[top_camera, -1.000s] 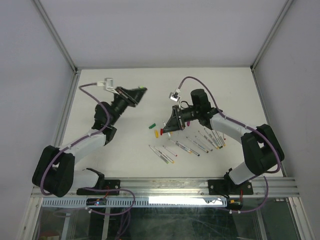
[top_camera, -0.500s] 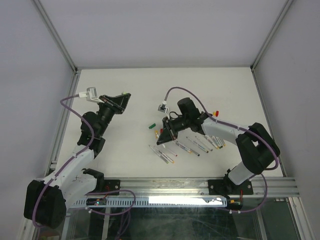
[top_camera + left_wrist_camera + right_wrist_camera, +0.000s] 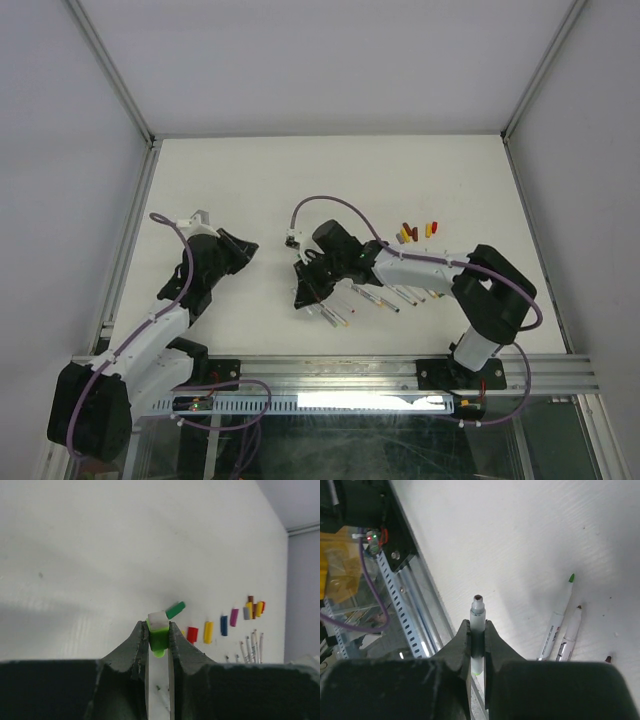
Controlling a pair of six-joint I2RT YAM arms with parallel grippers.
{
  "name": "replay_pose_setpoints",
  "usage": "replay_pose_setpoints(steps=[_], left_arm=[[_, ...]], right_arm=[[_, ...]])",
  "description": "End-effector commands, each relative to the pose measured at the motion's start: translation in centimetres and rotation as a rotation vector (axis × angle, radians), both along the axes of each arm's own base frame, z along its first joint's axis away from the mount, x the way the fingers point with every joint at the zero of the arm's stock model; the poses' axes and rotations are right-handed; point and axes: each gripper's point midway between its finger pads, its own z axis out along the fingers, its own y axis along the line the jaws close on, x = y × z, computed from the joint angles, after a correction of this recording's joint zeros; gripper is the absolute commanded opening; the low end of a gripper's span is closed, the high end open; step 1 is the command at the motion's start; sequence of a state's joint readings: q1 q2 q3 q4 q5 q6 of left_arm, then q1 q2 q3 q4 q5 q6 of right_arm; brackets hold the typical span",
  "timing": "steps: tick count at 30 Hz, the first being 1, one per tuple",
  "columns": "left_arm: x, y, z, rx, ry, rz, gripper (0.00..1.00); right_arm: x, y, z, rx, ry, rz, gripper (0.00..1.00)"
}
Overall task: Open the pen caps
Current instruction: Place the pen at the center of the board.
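Top external view: a white desk (image 3: 420, 170) is closed in by pale panels (image 3: 300, 60) at the back and sides. A metal rail (image 3: 350, 372) runs along the near edge, where both arms are bolted.
Left fingers (image 3: 135, 645): nearly closed, pinching a green cap (image 3: 159, 632) by its sides. They are over bare desk on the left, well apart from the pens.
Right fingers (image 3: 461, 642): closed tight on a held pen (image 3: 477, 622). Its bare, uncapped tip points toward the left side of the desk.
In the way: the right arm (image 3: 420, 262) lies across the laid-out pens (image 3: 385, 298) and hides some of them from above.
Row of caps, left wrist view: six, one partly hidden by a finger. They are a loose green cap (image 3: 175, 610), red cap (image 3: 192, 635), two yellow caps (image 3: 208, 632), blue cap (image 3: 224, 625) and purple cap (image 3: 234, 617).
Cluster of caps (image 3: 254, 608): grey, yellow, maroon and orange-red, packed together beyond the row; count unclear.
Pens, right wrist view: two lie side by side, a green-tipped pen (image 3: 559, 620) and a dark-tipped pen (image 3: 571, 630), both uncapped. The tip of a third shows at the frame edge. Total on the desk: cannot tell.
Surface: matt white with a few dark specks.
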State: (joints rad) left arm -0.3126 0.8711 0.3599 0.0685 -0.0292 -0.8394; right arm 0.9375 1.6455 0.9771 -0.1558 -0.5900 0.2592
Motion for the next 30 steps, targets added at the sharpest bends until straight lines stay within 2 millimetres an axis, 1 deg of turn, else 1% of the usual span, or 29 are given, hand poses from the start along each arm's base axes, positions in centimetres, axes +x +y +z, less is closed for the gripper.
replay_pose_setpoints(steps=[1,5,8,10,12,15,16,19,21,22,23,26,27,28,29,30], left_arm=[[-0.4,1.0,-2.7,0.014,0.144,0.070,0.00],[-0.4,0.5,-4.1,0.019,0.207,0.050,0.00],[-0.4,0.1,-5.0,0.022,0.243,0.032,0.00],[-0.4,-0.2,-5.5,0.026,0.261,0.022,0.00],[-0.5,-0.4,-6.1,0.033,0.279,0.015,0.00],[-0.4,-0.9,-6.7,0.039,0.294,0.000,0.00],[-0.4,-1.1,-6.9,0.042,0.301,-0.005,0.01],[-0.4,-1.7,-7.5,0.051,0.327,-0.020,0.10],[-0.4,-1.9,-8.0,0.058,0.351,-0.030,0.15],[-0.4,-2.1,-8.2,0.063,0.364,-0.038,0.18],[-0.5,-2.1,-8.6,0.070,0.379,-0.041,0.20],[-0.7,-2.2,-9.4,0.081,0.408,-0.043,0.22],[-0.7,-2.1,-9.5,0.082,0.411,-0.040,0.24],[-0.8,-2.1,-9.6,0.083,0.413,-0.038,0.26],[-0.8,-2.0,-9.6,0.087,0.416,-0.036,0.27],[-0.8,-1.9,-9.6,0.093,0.416,-0.034,0.28]], right_arm=[[2.0,1.1,-0.7,-0.083,-0.081,-0.117,0.00],[0.9,1.7,-1.7,-0.122,-0.092,-0.095,0.00],[0.0,2.1,-3.0,-0.178,-0.119,-0.081,0.00],[-0.2,2.2,-4.0,-0.224,-0.141,-0.079,0.00],[0.2,2.1,-4.8,-0.278,-0.179,-0.091,0.00],[1.4,1.7,-5.5,-0.337,-0.239,-0.124,0.00],[1.8,1.5,-5.7,-0.348,-0.256,-0.133,0.00],[2.4,1.2,-5.9,-0.373,-0.291,-0.148,0.02],[2.5,1.1,-6.1,-0.384,-0.303,-0.144,0.05],[2.5,1.1,-6.1,-0.387,-0.305,-0.139,0.08],[2.5,1.1,-6.1,-0.390,-0.306,-0.135,0.12],[2.6,1.0,-6.4,-0.398,-0.308,-0.128,0.14],[2.6,1.0,-6.5,-0.401,-0.309,-0.125,0.15],[2.6,0.9,-6.6,-0.407,-0.310,-0.127,0.19],[2.7,0.9,-6.6,-0.409,-0.311,-0.128,0.21],[2.7,0.9,-6.6,-0.410,-0.312,-0.128,0.21]])
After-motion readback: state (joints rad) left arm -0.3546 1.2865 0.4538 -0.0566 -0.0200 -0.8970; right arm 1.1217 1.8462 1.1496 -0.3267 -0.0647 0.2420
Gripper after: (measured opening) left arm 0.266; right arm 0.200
